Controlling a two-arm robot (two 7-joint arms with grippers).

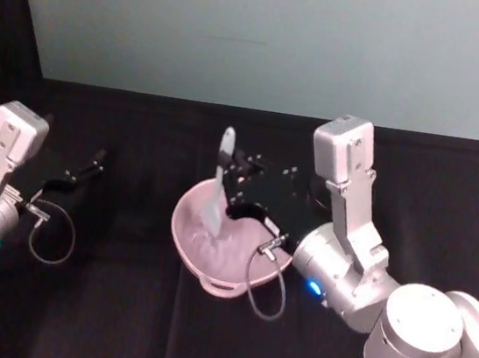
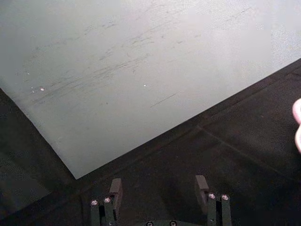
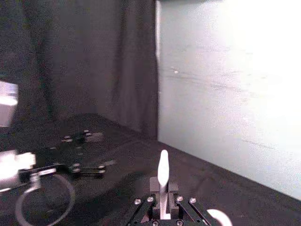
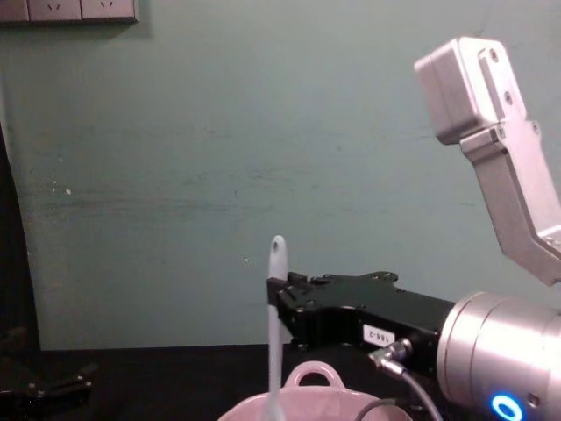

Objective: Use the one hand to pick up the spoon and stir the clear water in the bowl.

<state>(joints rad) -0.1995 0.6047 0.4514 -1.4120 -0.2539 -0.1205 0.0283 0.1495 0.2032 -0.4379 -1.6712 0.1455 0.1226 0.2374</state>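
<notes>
Right gripper (image 1: 232, 181): clenched on the spoon (image 1: 219, 181), jaws pressed against the shaft from both sides, as the right wrist view confirms.
Grip point: on the handle, below its rounded top end and above the bowl (image 1: 179, 224) rim.
Spoon position: over the bowl's left part, lower end down inside the bowl; whether it touches the water cannot be told.
Spoon long axis: close to upright, handle end up, leaning slightly; in the chest view it rises just left of the bowl's loop handle (image 4: 313, 375).
Direction from gripper: the spoon sits at the gripper's tips, on the side facing the bowl's centre, with the wrist reaching in from the bowl's right.
Bowl position: on the black bench (image 1: 117, 304), directly beneath the held spoon.
Left gripper (image 1: 91, 164): released, fingers (image 2: 115, 188) spread with nothing between them, parked well left of the bowl.
Nearer arm: the right.
Judgement: pick-up complete; stirring calls for circling the lower end within the rim, keeping the shaft near vertical.
Risk: a wide sweep could knock the wavy rim.
</notes>
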